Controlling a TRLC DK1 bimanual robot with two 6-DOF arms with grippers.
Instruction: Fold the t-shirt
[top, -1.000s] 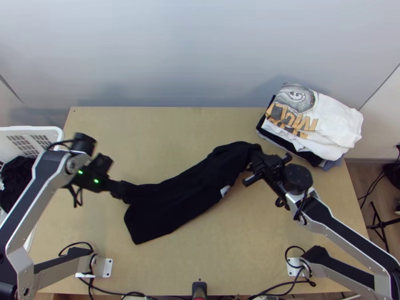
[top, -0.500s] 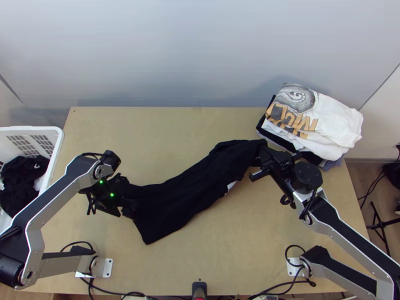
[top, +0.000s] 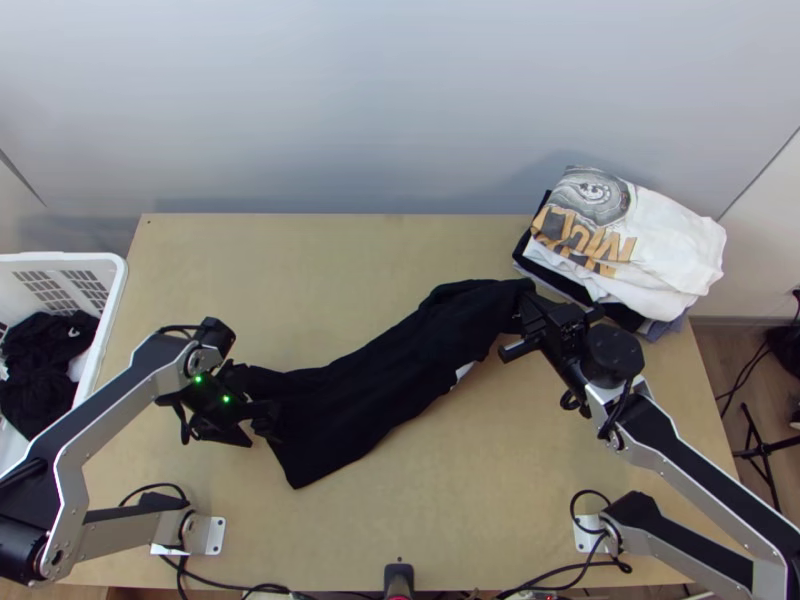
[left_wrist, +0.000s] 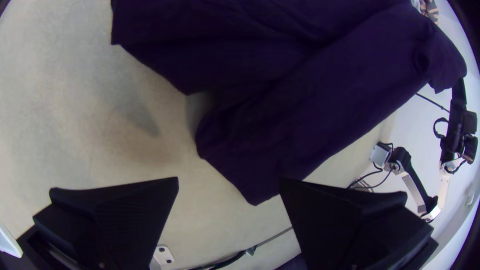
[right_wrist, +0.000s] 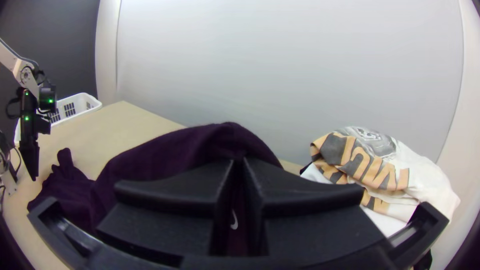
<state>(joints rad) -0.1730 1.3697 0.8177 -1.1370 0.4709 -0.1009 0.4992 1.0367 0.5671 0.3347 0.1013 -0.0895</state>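
**One end of the shirt (top: 380, 385) clamped**

Right gripper (top: 527, 313) pinches the shirt toward the table's (top: 290, 270) far right corner; left gripper (top: 262, 424) stands spread by the other end, nearer the left edge; the shirt lies long and rumpled between; pile (top: 665, 240) at that far corner; basket (top: 119, 277) beside the left edge.

High over the table (top: 480, 520), the top view looks steeply down, basket (top: 118, 280) at left, pile (top: 660, 240) at upper right. The left wrist view looks down close over the shirt (top: 370, 395); the right faces the wall (top: 400, 100), sharing basket, pile and shirt with the top view
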